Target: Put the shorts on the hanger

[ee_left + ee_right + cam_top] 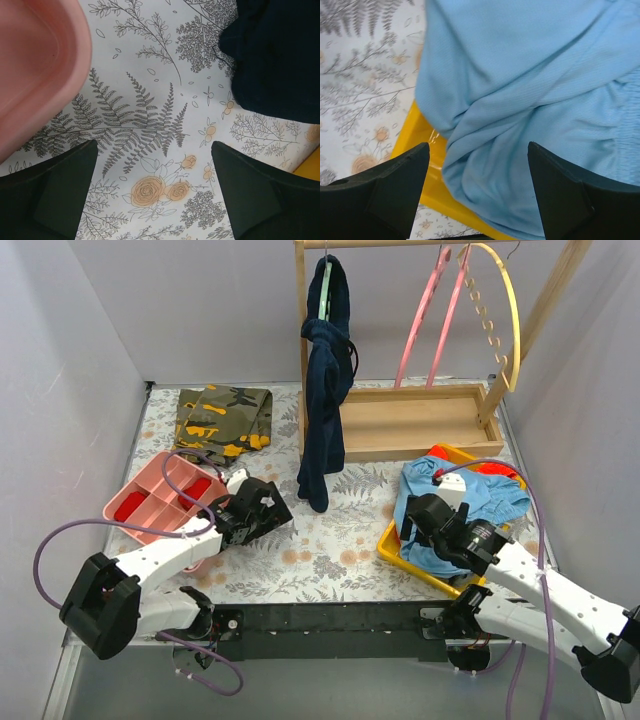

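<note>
The light blue shorts (490, 495) lie crumpled in a yellow tray (395, 548) at the right, over orange-red fabric. In the right wrist view the shorts (530, 100) fill the frame, draped over the tray's yellow edge (417, 150). My right gripper (425, 518) (477, 175) is open just above the shorts, fingers either side of a fold. The yellow hanger (510, 315) hangs on the wooden rack at the back right. My left gripper (262, 512) (152, 185) is open and empty over the floral cloth, left of centre.
A dark navy garment (325, 380) (275, 55) hangs from the rack's left end down to the table. Pink hangers (430, 310) hang beside the yellow one. A pink divided tray (160, 495) (35, 65) sits at the left. Camouflage shorts (222, 418) lie at the back left. The wooden rack base (410, 420) is behind.
</note>
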`<action>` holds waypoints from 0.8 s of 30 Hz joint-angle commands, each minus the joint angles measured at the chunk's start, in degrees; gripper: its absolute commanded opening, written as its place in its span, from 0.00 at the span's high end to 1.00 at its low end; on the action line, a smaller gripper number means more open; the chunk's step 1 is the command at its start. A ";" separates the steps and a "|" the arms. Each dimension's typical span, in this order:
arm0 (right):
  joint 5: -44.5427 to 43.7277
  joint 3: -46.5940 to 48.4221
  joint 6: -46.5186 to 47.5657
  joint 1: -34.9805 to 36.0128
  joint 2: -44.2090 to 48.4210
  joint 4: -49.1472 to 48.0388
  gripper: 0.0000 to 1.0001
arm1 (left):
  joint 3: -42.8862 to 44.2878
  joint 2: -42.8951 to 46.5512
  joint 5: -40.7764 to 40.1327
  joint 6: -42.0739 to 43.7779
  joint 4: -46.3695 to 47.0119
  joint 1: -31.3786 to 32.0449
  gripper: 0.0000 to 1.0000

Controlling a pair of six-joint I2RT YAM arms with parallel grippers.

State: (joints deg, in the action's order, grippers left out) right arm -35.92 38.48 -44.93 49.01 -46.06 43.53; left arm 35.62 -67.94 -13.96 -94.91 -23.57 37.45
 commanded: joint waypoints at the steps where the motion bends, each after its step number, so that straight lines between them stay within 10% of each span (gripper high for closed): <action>1: -3.90 3.18 -1.66 -6.89 -1.04 2.44 0.13 | -0.81 2.72 1.56 2.36 1.86 -1.85 0.02; 7: -1.44 2.39 0.80 -14.81 -2.89 -2.29 0.14 | 3.48 4.39 9.90 11.32 2.92 -0.89 0.02; 12: 1.46 -0.16 3.09 -19.13 -4.82 -11.35 0.33 | 7.44 4.49 12.81 15.10 1.25 1.31 0.02; 17: 1.81 4.31 6.41 -20.10 -6.23 -11.27 0.98 | 10.69 6.42 13.87 17.74 -1.03 1.84 0.02; 24: 6.65 14.33 8.89 -18.88 -5.79 -3.81 0.99 | 16.14 7.38 15.71 20.20 -4.19 1.92 0.02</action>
State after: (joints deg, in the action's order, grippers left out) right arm -31.86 46.00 -38.33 29.17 -52.88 37.01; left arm 47.59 -62.50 0.05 -77.69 -25.30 39.22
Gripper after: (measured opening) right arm 0.022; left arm 0.981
